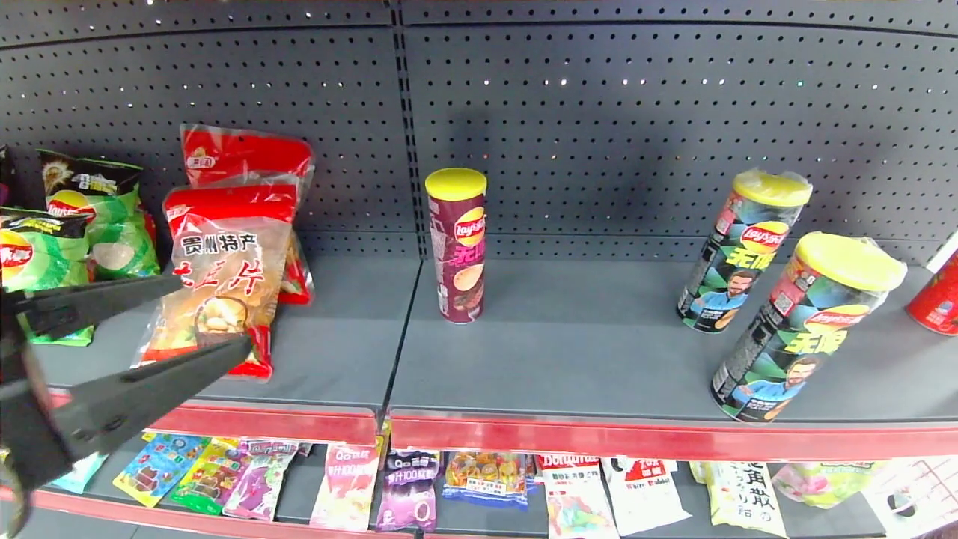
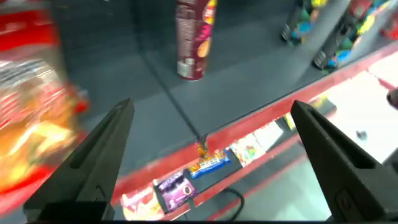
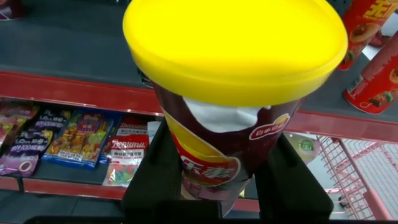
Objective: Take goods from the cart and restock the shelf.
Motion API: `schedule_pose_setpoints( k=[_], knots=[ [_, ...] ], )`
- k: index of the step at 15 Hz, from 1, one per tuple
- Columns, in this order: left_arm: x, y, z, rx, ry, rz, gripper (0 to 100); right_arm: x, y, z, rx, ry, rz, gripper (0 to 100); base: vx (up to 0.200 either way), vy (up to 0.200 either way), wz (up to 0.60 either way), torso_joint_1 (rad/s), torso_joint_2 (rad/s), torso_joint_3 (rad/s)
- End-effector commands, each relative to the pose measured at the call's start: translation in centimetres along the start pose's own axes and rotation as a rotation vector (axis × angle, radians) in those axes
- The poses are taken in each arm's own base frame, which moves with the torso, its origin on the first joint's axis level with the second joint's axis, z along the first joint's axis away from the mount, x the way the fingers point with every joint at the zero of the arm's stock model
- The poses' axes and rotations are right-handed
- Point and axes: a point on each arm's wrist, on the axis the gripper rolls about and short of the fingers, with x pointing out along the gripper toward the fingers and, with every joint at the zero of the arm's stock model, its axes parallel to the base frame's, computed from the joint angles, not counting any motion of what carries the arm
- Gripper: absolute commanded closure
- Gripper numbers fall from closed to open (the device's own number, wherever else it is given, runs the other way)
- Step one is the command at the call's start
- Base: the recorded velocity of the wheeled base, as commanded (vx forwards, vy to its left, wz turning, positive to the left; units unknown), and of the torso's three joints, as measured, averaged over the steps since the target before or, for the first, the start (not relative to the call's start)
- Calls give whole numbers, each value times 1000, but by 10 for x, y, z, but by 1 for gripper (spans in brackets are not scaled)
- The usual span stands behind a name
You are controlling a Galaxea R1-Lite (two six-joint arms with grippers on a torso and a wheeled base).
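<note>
One held can, maroon with a yellow lid, is gripped low on its body by the right gripper. The fingers are closed against both sides of the can. It is held in the air in front of the red front edge of the shelf, with its lid toward the wrist camera.

A second maroon can of the same kind, the standing can, is set upright on the shelf near its middle. It is touched by nothing.

Two green cans with yellow lids are seen at 3 o'clock from the standing can and well apart from it. One is placed behind the other. Part of one red can is cut off by the frame edge at 3 o'clock from those.

Two red bags are stood at 9 o'clock from the standing can, one behind the other. Two green bags are stood farther out at 9 o'clock.

The left gripper is held wide open with nothing between its fingers, in front of the red bags. The standing can is found at 2 o'clock from it.

A row of small packets, too many to count, is laid on the lower shelf. A pink wire cart is seen beside that lower shelf.
</note>
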Motion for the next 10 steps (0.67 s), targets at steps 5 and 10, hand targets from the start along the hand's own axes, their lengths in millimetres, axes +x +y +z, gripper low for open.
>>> schedule_pose_setpoints(
  k=[5, 10],
  knots=[
    [161, 24, -12, 9, 133, -124, 0, 4, 0, 3, 0, 27, 16, 100, 0, 0, 0, 0, 0, 0],
    [233, 29, -13, 17, 146, -124, 0, 5, 0, 0, 14, 35, 17, 100, 0, 0, 0, 0, 0, 0]
  ],
)
